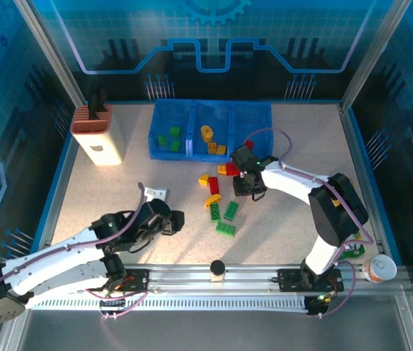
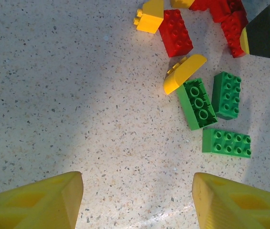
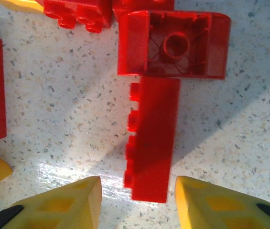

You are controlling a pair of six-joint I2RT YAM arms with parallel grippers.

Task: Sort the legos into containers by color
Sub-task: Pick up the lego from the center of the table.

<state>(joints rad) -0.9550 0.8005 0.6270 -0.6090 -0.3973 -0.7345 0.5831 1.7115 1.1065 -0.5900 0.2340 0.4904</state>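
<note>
Between the yellow fingers [image 3: 63, 207] of the right gripper [image 3: 138, 183]: one long red brick [image 3: 154, 138], lying on its side on the surface, studs toward one finger and a smooth wall toward the other.
- Grip: jaws part-open, straddling the brick's near end. A gap shows on the stud side; contact on the other side cannot be told. The brick rests on the surface, unlifted.
- Position: mid-surface, a little toward the right edge.
- Handling (judged): hard moulded plastic, light, rigid and glossy. No crushing risk, but it may pivot or slip if pinched at one end.
- Best hold (judged): across the two long faces near mid-length, where the studs give one pad some bite.
- Neighbour: hollow red piece [image 3: 173, 45], underside up, at or just beside the brick's far end; a closing grip may nudge it.

Left gripper [image 2: 137, 179]: fingers wide apart with nothing between them, over bare surface nearer the left edge. Three green bricks [image 2: 201, 102] and a curved yellow piece [image 2: 185, 72] lie ahead of it.

Table [image 1: 118, 190]: pale, speckled and flat, with glare patches. Bricks probably slide on it easily.

Containers [image 1: 257, 121]: middle of the far edge, three sections.
- Left: green bricks.
- Middle: yellow-orange bricks.
- Right: nearly bare, presumably meant for red.

Room: blue-lit enclosure with framed clear walls. A brown-and-white block [image 1: 100, 139] stands near the far-left corner.
</note>
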